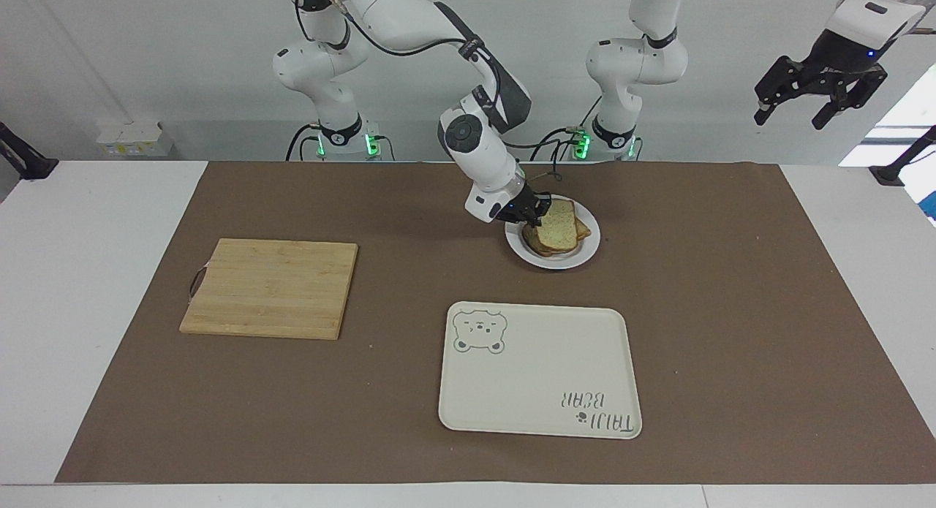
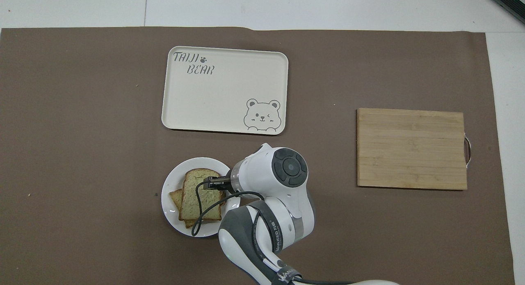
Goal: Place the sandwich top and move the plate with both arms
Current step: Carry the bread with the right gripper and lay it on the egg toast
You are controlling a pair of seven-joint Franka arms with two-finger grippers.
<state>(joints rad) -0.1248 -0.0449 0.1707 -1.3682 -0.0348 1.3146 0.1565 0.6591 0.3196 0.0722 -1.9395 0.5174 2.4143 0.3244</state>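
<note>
**Two arms: right at the plate, left parked high**

Facing view: right gripper point(image 1: 537, 214) is over the plate point(image 1: 587, 251), on the edge toward the right arm's end of the table. Its tips are above the sandwich top point(image 1: 557, 225); can't tell whether the fingers are spread or pinching the bread. The sandwich top lies on the lower slice point(image 1: 541, 244), slightly skewed, so the darker crust pokes out along the edge. The plate sits on the brown mat point(image 1: 731, 311), nearer the robots than the cream tray point(image 1: 537, 376). The cutting board point(image 1: 269, 287) is well apart, toward the right arm's end. Left gripper point(image 1: 819, 102) hangs high off the left arm's end of the table, fingers spread apart, nothing in them.

Overhead view: right gripper point(image 2: 214, 182) reaches over the sandwich top point(image 2: 197, 194); the arm's wrist covers part of the plate point(image 2: 172, 182). A corner of the lower slice point(image 2: 176, 197) shows beside the top slice. The tray point(image 2: 223, 90) is farther from the robots than the plate, and the cutting board point(image 2: 411, 148) lies off toward the right arm's end. Left gripper not visible here.
</note>
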